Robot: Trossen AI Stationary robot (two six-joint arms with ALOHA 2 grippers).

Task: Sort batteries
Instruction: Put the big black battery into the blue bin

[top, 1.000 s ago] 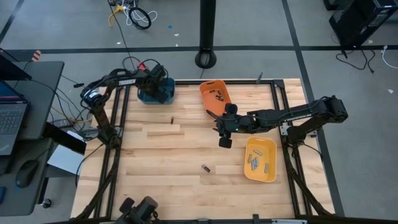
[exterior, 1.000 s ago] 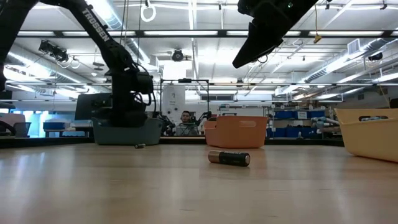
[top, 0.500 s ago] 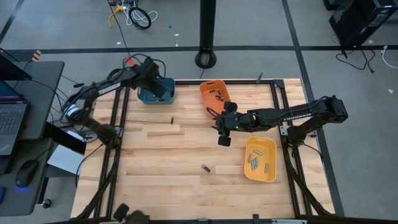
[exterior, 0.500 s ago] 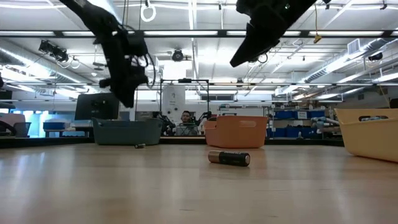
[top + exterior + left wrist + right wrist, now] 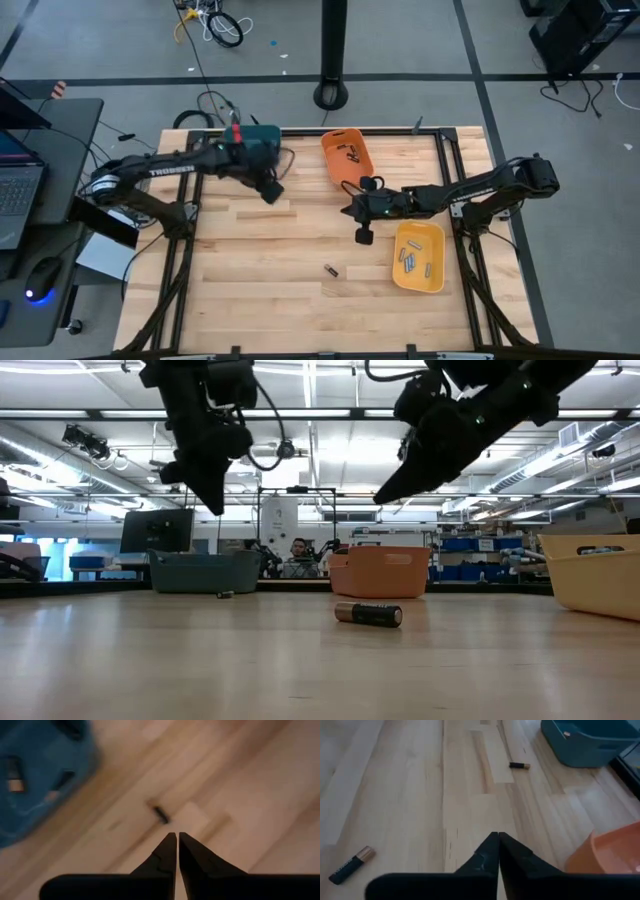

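Wooden plank table [image 5: 250,280] in a big workshop, with shelving and ceiling strip lights showing behind it in the low view, plus a person [image 5: 298,556] sitting way back there.

3 bins on the table: a teal bin [image 5: 262,140] at the far left corner, an orange bin [image 5: 347,157] at the far middle, and a yellow bin [image 5: 418,256] on the right side. Orange one has a few dark batteries [image 5: 351,153] in it, yellow one has several silvery batteries [image 5: 410,260].

2 loose ones are out on the bare wood. A small dark battery [image 5: 276,193] lies near the teal bin, and a bigger black battery [image 5: 330,269] with a copper end sits nearer the front middle, well apart from every bin.

Left gripper [image 5: 271,192] hangs above the table just beside the teal bin, almost right over that small dark battery. Its wrist view shows the fingertips pressed together, holding nothing, with the battery just past the tips.

Right gripper [image 5: 362,236] hovers mid-table between the orange and yellow bins, also clenched and empty. The black battery lies well off from it.
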